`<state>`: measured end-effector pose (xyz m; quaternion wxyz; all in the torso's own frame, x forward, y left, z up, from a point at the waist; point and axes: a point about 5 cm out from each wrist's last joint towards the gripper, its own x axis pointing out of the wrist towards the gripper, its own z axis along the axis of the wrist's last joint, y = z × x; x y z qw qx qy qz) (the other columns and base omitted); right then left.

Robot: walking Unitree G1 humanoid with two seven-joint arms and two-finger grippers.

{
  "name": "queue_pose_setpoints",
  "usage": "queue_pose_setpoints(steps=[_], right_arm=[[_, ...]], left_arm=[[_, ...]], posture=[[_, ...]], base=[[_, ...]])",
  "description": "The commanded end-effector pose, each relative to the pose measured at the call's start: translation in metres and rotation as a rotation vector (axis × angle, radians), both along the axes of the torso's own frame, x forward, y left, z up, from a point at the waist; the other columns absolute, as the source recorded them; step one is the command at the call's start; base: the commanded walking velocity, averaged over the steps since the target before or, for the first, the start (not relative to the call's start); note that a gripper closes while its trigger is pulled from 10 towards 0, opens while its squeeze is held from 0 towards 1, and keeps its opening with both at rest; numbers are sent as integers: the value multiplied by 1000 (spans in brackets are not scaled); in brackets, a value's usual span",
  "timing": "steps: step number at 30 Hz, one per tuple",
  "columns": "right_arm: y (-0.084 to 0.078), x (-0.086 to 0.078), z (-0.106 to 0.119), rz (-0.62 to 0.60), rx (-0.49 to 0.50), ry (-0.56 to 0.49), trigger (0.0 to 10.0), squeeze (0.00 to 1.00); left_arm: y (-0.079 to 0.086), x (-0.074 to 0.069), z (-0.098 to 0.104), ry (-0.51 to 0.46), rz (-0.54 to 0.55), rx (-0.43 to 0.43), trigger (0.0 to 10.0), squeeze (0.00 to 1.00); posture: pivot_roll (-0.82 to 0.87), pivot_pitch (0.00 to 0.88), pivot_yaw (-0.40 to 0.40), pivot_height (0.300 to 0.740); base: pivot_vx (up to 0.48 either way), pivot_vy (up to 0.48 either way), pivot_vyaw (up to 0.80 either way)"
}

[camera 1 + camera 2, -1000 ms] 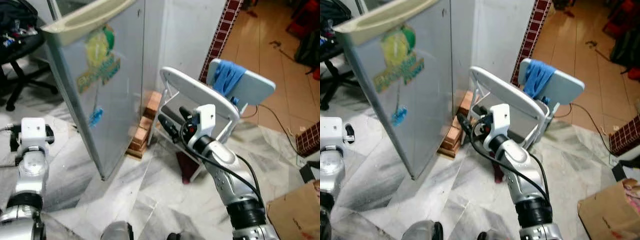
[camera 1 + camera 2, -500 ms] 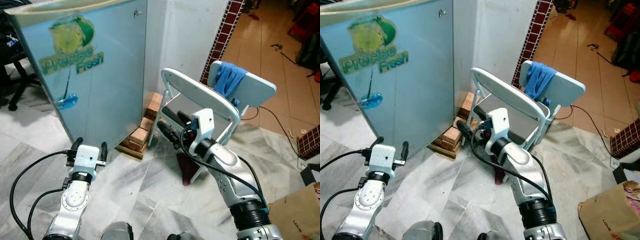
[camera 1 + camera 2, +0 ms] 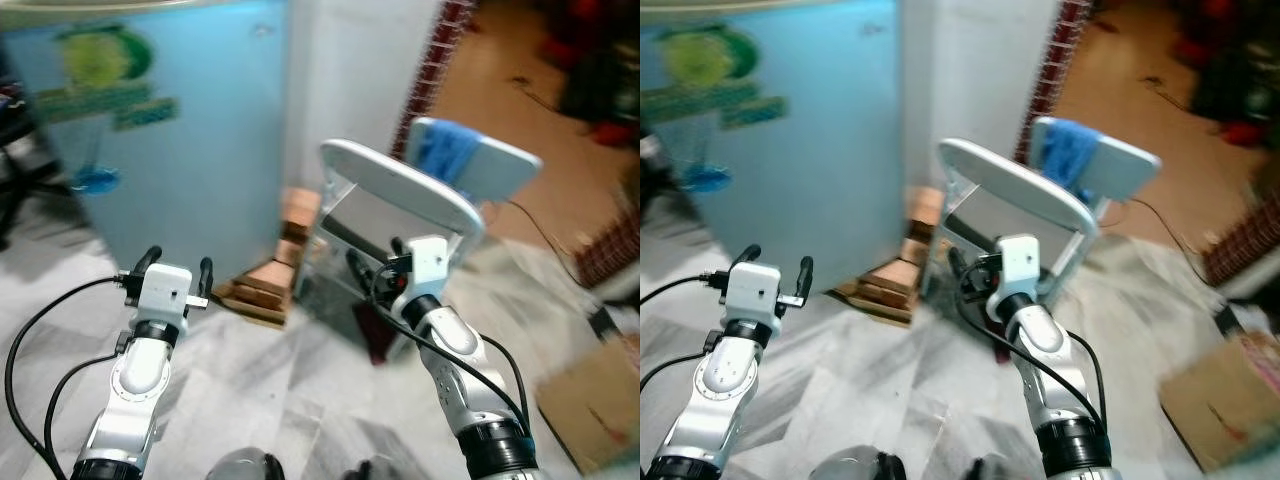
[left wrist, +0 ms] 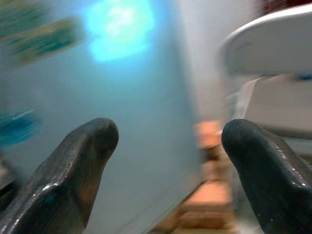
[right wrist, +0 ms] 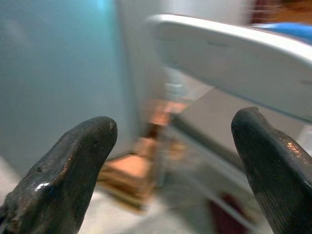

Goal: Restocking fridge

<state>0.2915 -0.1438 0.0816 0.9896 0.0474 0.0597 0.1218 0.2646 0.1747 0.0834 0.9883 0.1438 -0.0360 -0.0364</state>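
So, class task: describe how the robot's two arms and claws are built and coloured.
Both arms are silver, jointed metal with black bands. Each ends in a white boxy wrist block carrying two long black fingers: left claw, right claw. Loose black cables loop along each arm. The fingers look glossy, with rounded tips.

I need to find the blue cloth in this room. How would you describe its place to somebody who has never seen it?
Start at the pale blue fridge with the lime sticker. To its right stand two white folding chairs. The blue cloth hangs over the back of the farther chair, the only soft blue thing there.
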Motion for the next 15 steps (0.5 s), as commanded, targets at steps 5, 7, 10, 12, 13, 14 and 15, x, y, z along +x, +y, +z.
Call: queue_pose_setpoints(steps=[5, 7, 10, 12, 13, 14, 15], right_arm=[[-11, 3, 6, -71, -8, -14, 10000, 0], [-16, 4, 5, -90, -15, 0, 10000, 0], [-26, 3, 4, -124, -40, 22, 10000, 0], [-30, -1, 3, -121, -62, 23, 10000, 0], [-31, -5, 3, -103, -91, 13, 10000, 0], [-31, -5, 3, -103, -91, 13, 10000, 0], [-31, -8, 2, -94, -94, 12, 10000, 0]], left_arm=[[3, -10, -4, 52, 2, -17, 10000, 0], [5, -12, -7, 61, 1, -14, 10000, 0], [2, -13, -7, 79, -18, -23, 10000, 0], [1, -14, -7, 85, -30, -25, 10000, 0], [0, -15, -8, 95, -40, -32, 10000, 0], [0, -15, -8, 95, -40, -32, 10000, 0], [-1, -15, -8, 97, -46, -34, 10000, 0]], posture=[[97, 82, -31, 740], [93, 83, -26, 740], [89, 75, -11, 740], [84, 65, -5, 740], [80, 57, -7, 740], [80, 57, -7, 740], [81, 50, -12, 740]], base=[[0, 480, 0], [0, 480, 0], [0, 480, 0], [0, 480, 0], [0, 480, 0], [0, 480, 0], [0, 480, 0]])
